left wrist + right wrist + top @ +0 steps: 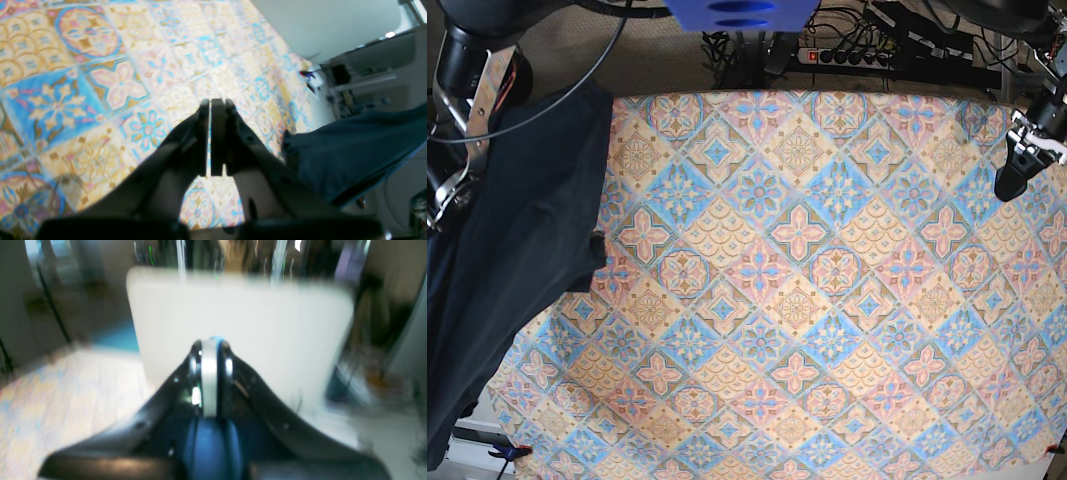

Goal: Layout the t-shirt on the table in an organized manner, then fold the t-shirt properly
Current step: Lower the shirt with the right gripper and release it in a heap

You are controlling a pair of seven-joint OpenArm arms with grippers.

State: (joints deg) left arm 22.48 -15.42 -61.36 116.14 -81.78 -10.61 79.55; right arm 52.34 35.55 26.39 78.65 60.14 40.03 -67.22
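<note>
**A:** Start near. What lies on the table (807,330)?

**B:** The near and middle stretch of its tile-patterned cloth shows only the blue, pink and cream diamonds. In the base view the t-shirt (512,250) hangs as a dark sheet along the left edge, from the far left corner down past the near left corner. Most of it is off the tabletop; one small fold just overlaps the cloth at the left edge, about halfway back.

**A:** Which arm is over there?

**B:** The right arm, at the far left of that view. The shirt drapes from around it, but the grip itself is hidden. Its wrist camera is badly blurred: the right gripper (209,350) has its jaws drawn together on a pale strip, with something blue bulging just behind them. I cannot tell from that whether the blue is the shirt.

**A:** And the left gripper (213,103)?

**B:** Closed, jaws all but touching, only a thin sliver of light between them and nothing in it. In the base view it hangs over the far right edge of the table. From its wrist camera the shirt shows as a dark slanted band at the right of frame, well apart from the fingers.
</note>
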